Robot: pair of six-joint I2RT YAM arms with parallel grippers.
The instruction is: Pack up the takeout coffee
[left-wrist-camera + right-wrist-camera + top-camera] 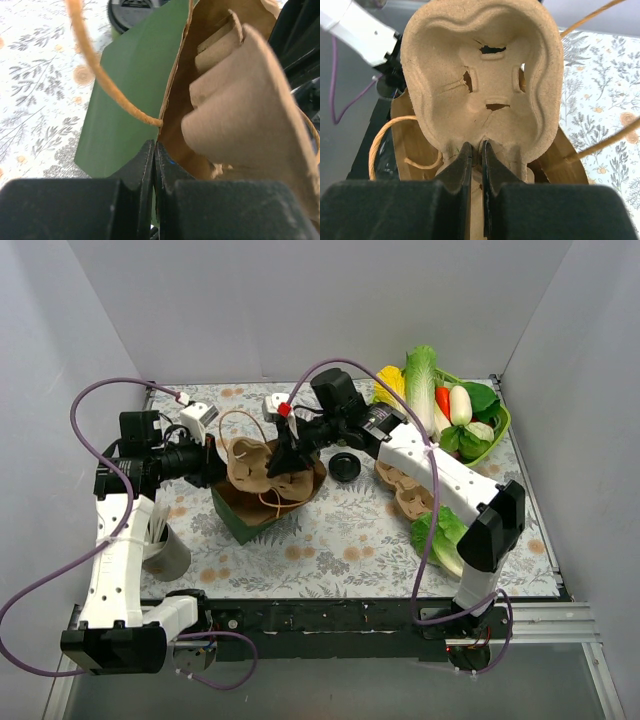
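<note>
- Across the middle of the table point(330, 540), a paper bag point(250, 515), green outside and brown inside, lies tipped with its mouth up and back. The step in hand looks to be loading the carrier into it, before any drink goes in.
- Half inside that mouth is the pulp cup tray point(250, 462). The next move calls for pushing it down flat while the bag's wall is kept pulled aside.
- At the bag's left rim, the left gripper point(215, 462) is pinched closed on the paper edge. The right gripper point(287, 453) is clamped on the tray's middle.
- Just right of the bag, the takeout coffee point(345, 466) stands on the table, held by neither arm and not yet packed.
- Only its black lid point(131, 10) is plain. The top camera hides the cup body.
- The right wrist and top cameras show the tray's empty cup well. All three cameras show the cord handle point(95, 75) looping past the rim, a possible snag.
</note>
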